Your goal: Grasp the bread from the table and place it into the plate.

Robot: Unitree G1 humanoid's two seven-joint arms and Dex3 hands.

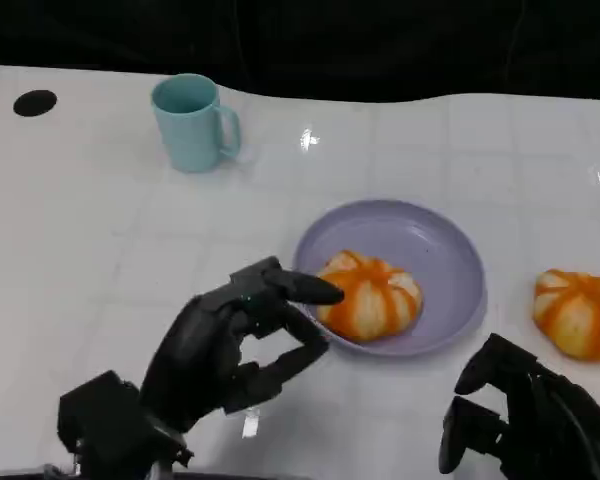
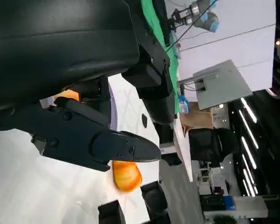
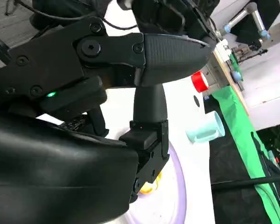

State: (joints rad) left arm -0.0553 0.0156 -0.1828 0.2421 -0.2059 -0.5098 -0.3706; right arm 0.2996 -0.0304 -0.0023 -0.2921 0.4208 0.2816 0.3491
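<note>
Bread lies in plate; head view shows second bread.

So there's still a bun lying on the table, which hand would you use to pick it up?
Probably the right hand. The loose bun lies just ahead of it, to the right of the plate. The left hand is across the plate, beside the bun already in it.

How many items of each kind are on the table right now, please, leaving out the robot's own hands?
Bread: 2, one in the plate and one on the table at the right
Plate, lavender: 1
Mug, light blue: 1
Roll, red: 1
Total: 5
</note>
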